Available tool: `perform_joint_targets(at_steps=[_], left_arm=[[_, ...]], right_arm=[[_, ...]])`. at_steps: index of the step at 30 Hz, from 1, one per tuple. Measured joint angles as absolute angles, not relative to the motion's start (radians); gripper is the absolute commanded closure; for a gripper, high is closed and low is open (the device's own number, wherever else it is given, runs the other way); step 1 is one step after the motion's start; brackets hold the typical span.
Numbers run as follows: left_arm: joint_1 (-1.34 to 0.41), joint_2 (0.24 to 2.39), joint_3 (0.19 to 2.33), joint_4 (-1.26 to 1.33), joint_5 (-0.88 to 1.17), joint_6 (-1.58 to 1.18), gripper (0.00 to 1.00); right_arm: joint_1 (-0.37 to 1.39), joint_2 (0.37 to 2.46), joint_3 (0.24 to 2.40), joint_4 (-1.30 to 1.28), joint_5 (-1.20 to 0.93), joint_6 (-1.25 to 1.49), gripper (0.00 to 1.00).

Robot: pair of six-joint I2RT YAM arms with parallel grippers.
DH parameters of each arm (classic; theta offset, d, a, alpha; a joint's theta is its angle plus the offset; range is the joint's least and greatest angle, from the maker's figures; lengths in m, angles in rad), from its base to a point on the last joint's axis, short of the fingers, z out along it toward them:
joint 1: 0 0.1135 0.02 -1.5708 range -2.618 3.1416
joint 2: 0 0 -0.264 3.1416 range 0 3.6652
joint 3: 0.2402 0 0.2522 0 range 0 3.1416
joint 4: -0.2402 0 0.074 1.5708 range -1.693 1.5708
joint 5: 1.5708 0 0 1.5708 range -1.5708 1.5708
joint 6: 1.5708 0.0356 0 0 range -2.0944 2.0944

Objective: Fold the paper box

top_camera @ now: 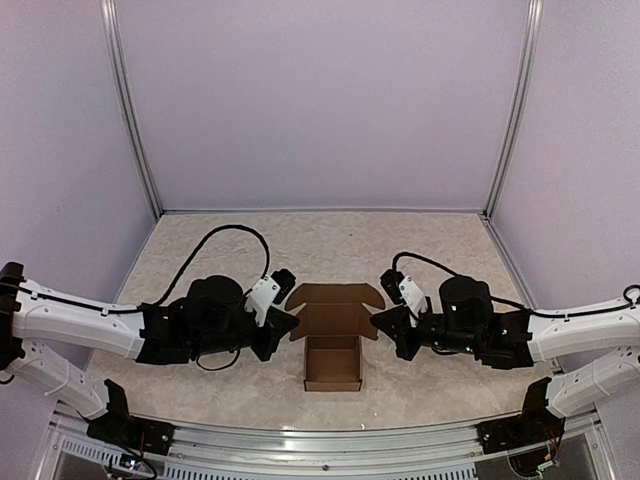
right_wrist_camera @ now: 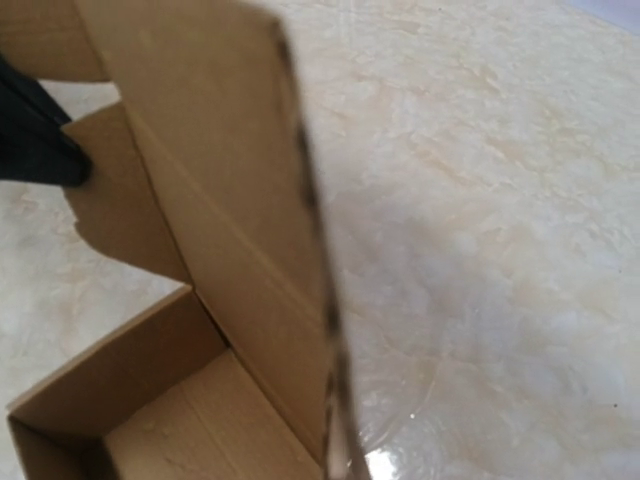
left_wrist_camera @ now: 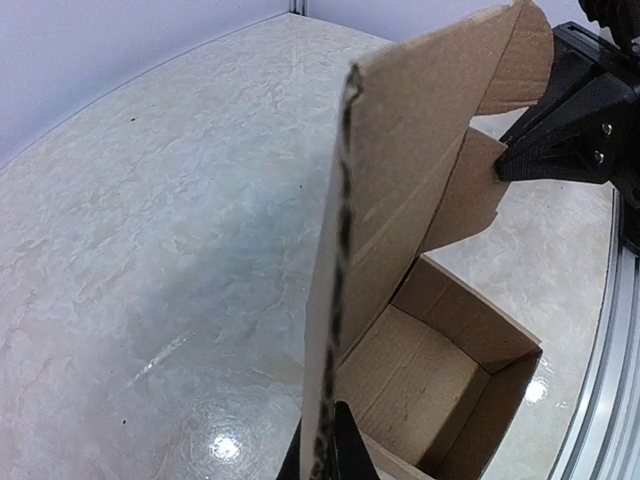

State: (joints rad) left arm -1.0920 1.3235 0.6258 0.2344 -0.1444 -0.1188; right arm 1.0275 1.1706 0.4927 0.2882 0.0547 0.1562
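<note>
- My left gripper point(top_camera: 287, 322) sits at the left edge of the box point(top_camera: 333, 365). In its wrist view the two dark fingers point(left_wrist_camera: 350, 462) press against either face of the cardboard edge, so I read it as pinching the lid point(top_camera: 335, 305).
- The box stands in the middle of the table, between the two arms. Its tray is already formed, with four walls up and the floor visible inside.
- The lid rises from the far wall of the box, open, with its side tabs spread. I judge that closing it and tucking the tabs in is what remains.
- My right gripper point(top_camera: 383, 322) meets the right edge of the lid. Its own view shows the box and the table but not its fingers, so I cannot tell whether it is pinching.
- Around the box, the table point(top_camera: 450, 250) is glossy, pale marbled beige.
- Plain lilac walls point(top_camera: 320, 100) stand beyond the box, and a metal rail point(top_camera: 320, 445) runs on the near side.
</note>
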Motion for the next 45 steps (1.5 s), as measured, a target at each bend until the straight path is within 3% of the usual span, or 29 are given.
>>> perform_joint_targets(at_steps=[10,26,45], left_arm=[[-1.110,1.355,0.708,0.162,-0.245,-0.191,1.00],[-1.136,1.428,0.764,0.111,-0.373,-0.333,1.00],[-1.146,1.485,0.823,0.054,-0.445,-0.448,1.00]], right_arm=[[1.111,1.202,0.525,0.311,0.209,0.199,1.00],[1.217,1.438,0.668,0.360,0.593,0.395,1.00],[1.271,1.549,0.743,0.375,0.733,0.498,1.00]])
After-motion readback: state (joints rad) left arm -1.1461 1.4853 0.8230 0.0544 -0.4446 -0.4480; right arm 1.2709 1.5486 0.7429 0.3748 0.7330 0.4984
